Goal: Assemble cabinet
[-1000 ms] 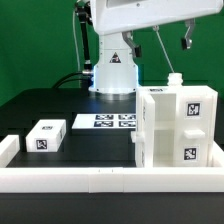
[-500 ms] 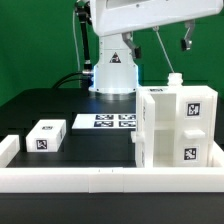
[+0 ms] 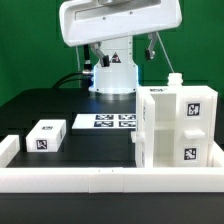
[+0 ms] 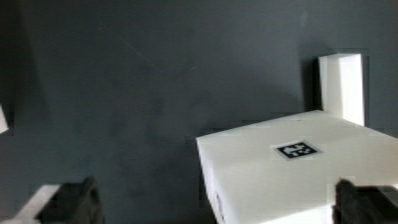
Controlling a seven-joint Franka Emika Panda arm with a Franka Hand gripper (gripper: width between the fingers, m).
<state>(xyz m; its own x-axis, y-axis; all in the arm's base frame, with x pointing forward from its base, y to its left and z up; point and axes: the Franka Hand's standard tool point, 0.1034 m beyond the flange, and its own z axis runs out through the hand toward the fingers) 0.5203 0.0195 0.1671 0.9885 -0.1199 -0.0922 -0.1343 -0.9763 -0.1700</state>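
Observation:
The cabinet (image 3: 172, 128), a tall white box with square tags on its side, stands at the exterior view's right by the front rail. A small white drawer block (image 3: 45, 135) lies at the left. My gripper (image 3: 122, 48) hangs high over the back of the table, clear of both. In the wrist view the gripper (image 4: 217, 200) is open, with dark fingertips (image 4: 71, 202) at either side and nothing between them. Far below lies a white tagged block (image 4: 294, 160). I cannot tell which part it is.
The marker board (image 3: 104, 122) lies flat mid-table before the robot's base (image 3: 113, 75). A long low white rail (image 3: 100, 180) runs along the front and turns up at the left end. A white strip (image 4: 342, 88) lies beyond the tagged block in the wrist view.
The hand has swung toward the exterior view's left, and its white body now spans the top centre. The jaws stay open. The parts on the table have not moved.

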